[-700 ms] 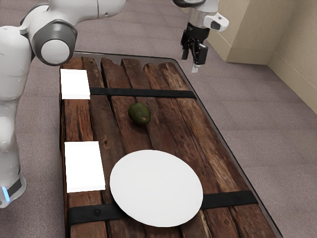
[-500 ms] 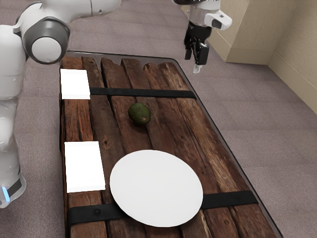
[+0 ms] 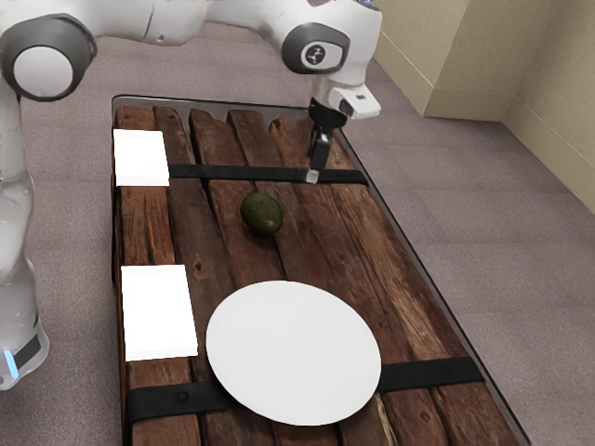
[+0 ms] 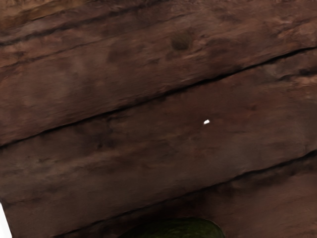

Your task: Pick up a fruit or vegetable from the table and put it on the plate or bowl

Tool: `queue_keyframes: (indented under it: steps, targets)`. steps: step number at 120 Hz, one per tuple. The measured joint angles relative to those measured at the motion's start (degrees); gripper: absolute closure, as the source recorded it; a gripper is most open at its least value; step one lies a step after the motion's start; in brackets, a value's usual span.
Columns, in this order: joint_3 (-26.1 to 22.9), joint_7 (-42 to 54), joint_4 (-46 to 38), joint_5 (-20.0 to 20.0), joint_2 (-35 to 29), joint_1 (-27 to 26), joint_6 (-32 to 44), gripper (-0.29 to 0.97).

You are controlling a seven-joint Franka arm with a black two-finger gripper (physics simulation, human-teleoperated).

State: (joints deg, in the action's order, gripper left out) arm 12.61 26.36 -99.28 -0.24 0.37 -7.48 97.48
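Avocado [image 3: 261, 213] lies off my claw [image 3: 314, 174], toward exterior view's left, plate [image 3: 293, 351] side; claw's opening: cannot tell.

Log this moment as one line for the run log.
stage: pre-grasp | gripper: over table, beside avocado, apart | avocado: on table, not held | plate: no fruit on it

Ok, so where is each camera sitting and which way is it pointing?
Exterior view: high beside the table, looking down along it at the avocado and plate; the arm reaches in from the upper left.
Wrist view: mounted at the wrist, looking close down at the planks, with the avocado only partly in view at the bottom edge.
Shared: the avocado and the planks.
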Motion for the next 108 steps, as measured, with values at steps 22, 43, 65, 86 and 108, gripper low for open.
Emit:
queue_keyframes:
  steps: [22,43,65,86,108]
  targets:
    - [17.6,10.8,-15.8,0.9,-14.4,-11.7,3.0,0.00]
    - [23.7,22.8,-20.2,4.0,-16.9,-19.9,5.7,0.00]
    - [33.2,33.3,-23.8,7.8,-19.3,-29.3,9.8,0.00]
    - [41.3,41.4,-24.8,9.1,-19.7,-39.0,12.0,0.00]
    - [51.1,47.7,-24.6,9.6,-19.6,-48.7,13.8,0.00]
